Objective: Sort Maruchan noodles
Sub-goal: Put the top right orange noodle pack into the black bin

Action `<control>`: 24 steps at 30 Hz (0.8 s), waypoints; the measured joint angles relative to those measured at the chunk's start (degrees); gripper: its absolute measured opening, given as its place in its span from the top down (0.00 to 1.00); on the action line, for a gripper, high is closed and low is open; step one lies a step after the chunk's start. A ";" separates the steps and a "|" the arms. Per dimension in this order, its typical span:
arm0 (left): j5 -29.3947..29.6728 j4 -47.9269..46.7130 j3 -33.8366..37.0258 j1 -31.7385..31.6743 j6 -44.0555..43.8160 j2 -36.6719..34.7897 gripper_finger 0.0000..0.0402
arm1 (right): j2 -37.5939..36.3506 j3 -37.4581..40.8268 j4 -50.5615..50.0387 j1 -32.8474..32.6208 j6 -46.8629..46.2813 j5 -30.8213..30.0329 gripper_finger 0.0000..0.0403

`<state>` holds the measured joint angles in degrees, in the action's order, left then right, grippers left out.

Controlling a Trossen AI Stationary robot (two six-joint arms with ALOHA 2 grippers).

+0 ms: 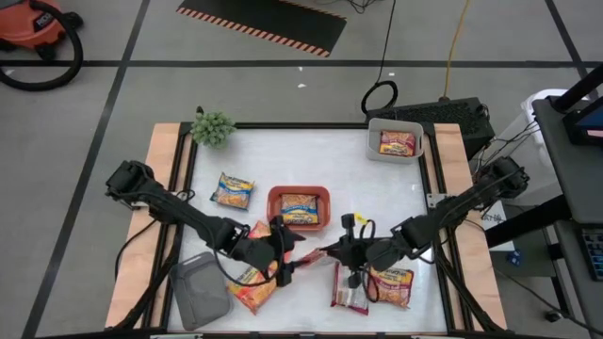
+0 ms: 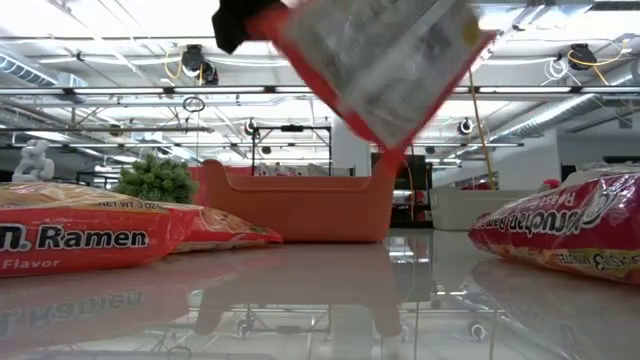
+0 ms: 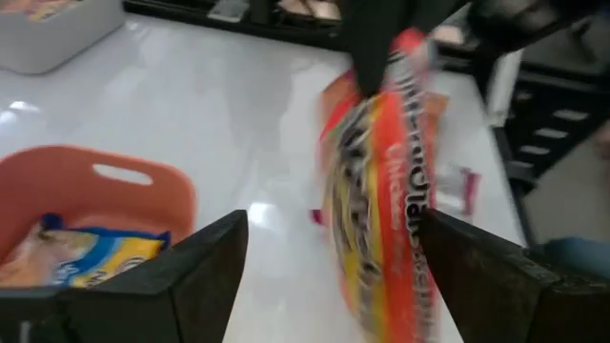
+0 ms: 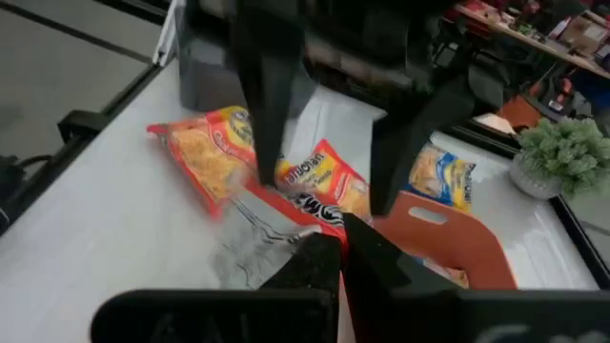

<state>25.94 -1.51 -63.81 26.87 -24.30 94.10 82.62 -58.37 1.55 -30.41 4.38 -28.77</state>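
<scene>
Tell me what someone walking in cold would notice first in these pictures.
Probably the handover in mid-air at the table's centre front: the right gripper is shut on a red-orange noodle packet, which hangs between the open fingers of the left gripper. Just behind it stands the orange tray, with a blue-yellow packet inside.

Grey floor point(image 1: 113, 38) – striped mat point(image 1: 264, 21), ceiling lights point(image 2: 120, 15)
</scene>
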 joint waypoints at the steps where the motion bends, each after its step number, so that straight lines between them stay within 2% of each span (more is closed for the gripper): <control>1: 0.34 0.11 0.02 0.03 0.35 0.18 0.21 | -0.40 0.00 -0.06 0.00 0.00 -0.17 1.00; 4: 1.65 2.44 -0.03 0.33 1.08 1.40 0.21 | -1.64 0.02 -0.91 0.00 -0.10 -2.70 1.00; 10: 7.10 5.83 0.05 0.72 1.49 2.79 0.21 | -2.42 0.04 0.35 0.42 0.28 -3.11 1.00; 17: 7.61 6.32 0.04 0.62 0.90 3.85 0.21 | -2.44 0.04 1.55 1.49 2.33 -2.88 1.00; 20: 7.66 6.41 -0.02 0.66 0.36 3.92 0.25 | -2.44 0.04 1.52 1.57 2.34 -2.85 1.00; 24: 7.50 6.37 -0.02 0.41 0.45 4.05 0.35 | -2.44 0.04 1.48 1.57 1.98 -2.77 1.00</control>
<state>33.44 4.85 -63.83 27.28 -23.86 98.15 80.18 -58.33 3.03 -28.84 6.37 -31.54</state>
